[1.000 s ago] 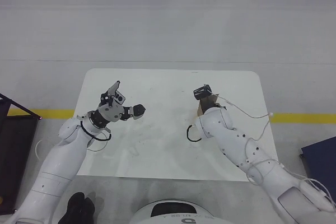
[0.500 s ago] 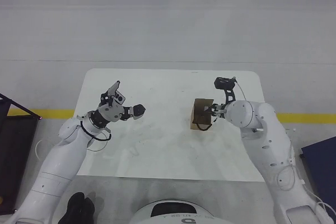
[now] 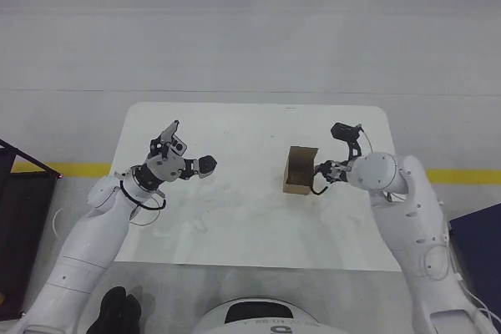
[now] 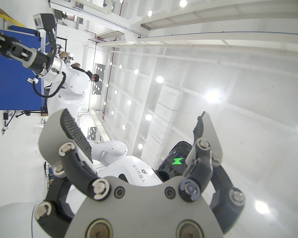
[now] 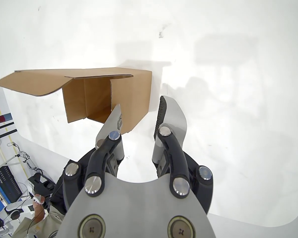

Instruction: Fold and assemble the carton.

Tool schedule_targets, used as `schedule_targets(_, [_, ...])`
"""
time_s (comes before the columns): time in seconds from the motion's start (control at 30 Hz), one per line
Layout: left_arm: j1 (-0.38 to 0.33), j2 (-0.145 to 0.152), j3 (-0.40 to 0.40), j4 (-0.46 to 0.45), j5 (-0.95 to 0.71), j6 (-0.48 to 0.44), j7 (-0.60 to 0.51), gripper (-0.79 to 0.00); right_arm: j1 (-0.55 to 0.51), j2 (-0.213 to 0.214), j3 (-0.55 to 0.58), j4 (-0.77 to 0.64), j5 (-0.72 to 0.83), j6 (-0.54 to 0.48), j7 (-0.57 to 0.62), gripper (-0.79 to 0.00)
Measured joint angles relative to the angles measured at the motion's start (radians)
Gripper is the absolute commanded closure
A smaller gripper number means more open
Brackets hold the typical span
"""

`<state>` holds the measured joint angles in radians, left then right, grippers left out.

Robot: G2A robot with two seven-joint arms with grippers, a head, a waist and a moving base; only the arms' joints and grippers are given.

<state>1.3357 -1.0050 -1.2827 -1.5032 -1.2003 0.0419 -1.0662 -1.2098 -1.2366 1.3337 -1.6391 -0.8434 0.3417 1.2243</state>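
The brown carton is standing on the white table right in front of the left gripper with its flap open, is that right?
Not quite. The carton stands on the white table with its flap open, but in front of the right gripper, not the left gripper; the right wrist view shows it.

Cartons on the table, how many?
1. A brown carton stands on the right half of the white table, open, with one flap sticking out, close in front of the right gripper, whose jaws are apart. No other seems hidden.
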Motion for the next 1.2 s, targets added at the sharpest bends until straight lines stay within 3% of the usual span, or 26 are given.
schedule_targets(0.3, [0.0,0.0,0.0,0.0,0.0,0.0,0.0,-0.785,-0.016,0.006,0.008,-0.03,0.04,-0.019,-0.001,-0.286])
schedule_targets(0.53, [0.0,0.0,0.0,0.0,0.0,0.0,0.0,-0.785,0.004,0.003,-0.042,-0.009,0.038,-0.021,0.0,-0.163])
schedule_targets(0.67, [0.0,0.0,0.0,0.0,0.0,0.0,0.0,-0.785,0.02,0.001,-0.081,0.003,0.016,-0.016,-0.004,-0.132])
schedule_targets(0.83, [0.0,0.0,0.0,0.0,0.0,0.0,0.0,-0.785,0.035,0.001,-0.16,-0.024,-0.156,0.046,-0.029,0.0])
schedule_targets(0.97, [0.0,0.0,0.0,0.0,0.0,0.0,0.0,-0.785,0.038,-0.005,-0.248,-0.059,-0.37,0.131,-0.011,0.0])
schedule_targets(1.1, [0.0,0.0,0.0,0.0,0.0,0.0,0.0,-0.785,0.043,-0.011,-0.283,-0.089,-0.44,0.161,0.022,-0.092])
schedule_targets(1.2, [0.0,0.0,0.0,0.0,0.0,0.0,0.0,-0.785,0.045,-0.014,-0.291,-0.095,-0.468,0.162,0.034,-0.231])
